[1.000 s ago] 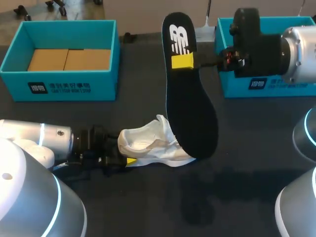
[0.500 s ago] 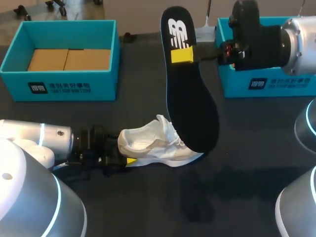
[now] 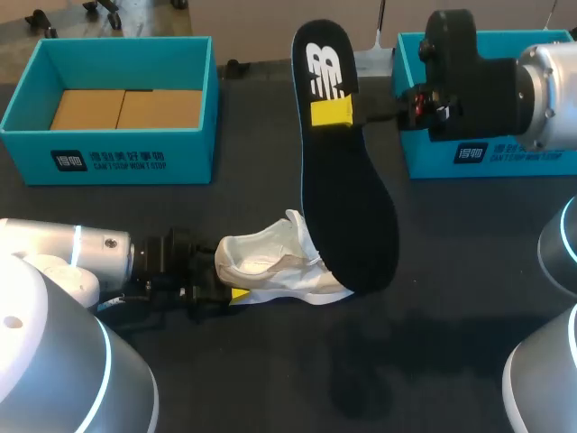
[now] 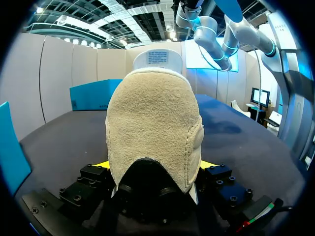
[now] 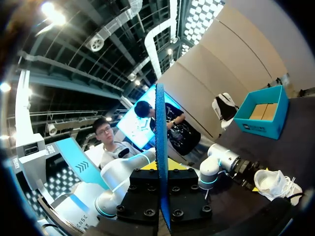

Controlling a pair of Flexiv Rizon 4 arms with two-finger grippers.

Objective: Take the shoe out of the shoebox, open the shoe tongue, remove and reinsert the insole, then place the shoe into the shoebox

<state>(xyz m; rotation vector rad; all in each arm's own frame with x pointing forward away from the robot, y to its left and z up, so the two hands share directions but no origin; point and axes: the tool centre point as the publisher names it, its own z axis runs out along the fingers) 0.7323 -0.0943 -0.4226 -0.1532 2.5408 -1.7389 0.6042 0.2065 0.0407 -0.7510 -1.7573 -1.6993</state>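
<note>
1. Head view: a white shoe (image 3: 275, 271) is lying on the table (image 3: 433, 343), heel towards the left arm, toe pointing right, long axis running across. The left gripper (image 3: 227, 283) is clamping its heel. The right gripper (image 3: 335, 113) is pinching a black insole (image 3: 347, 189) that is standing over the shoe's toe, with a white logo at its upper end. Beyond the shoe, the left box (image 3: 108, 161) and the right box (image 3: 505, 161), both teal, are carrying black print.
2. Left wrist view: the fingers (image 4: 104, 164) are pressing on both sides of the shoe's beige suede heel.
3. Right wrist view: the insole is showing edge-on, squeezed in the right gripper.
</note>
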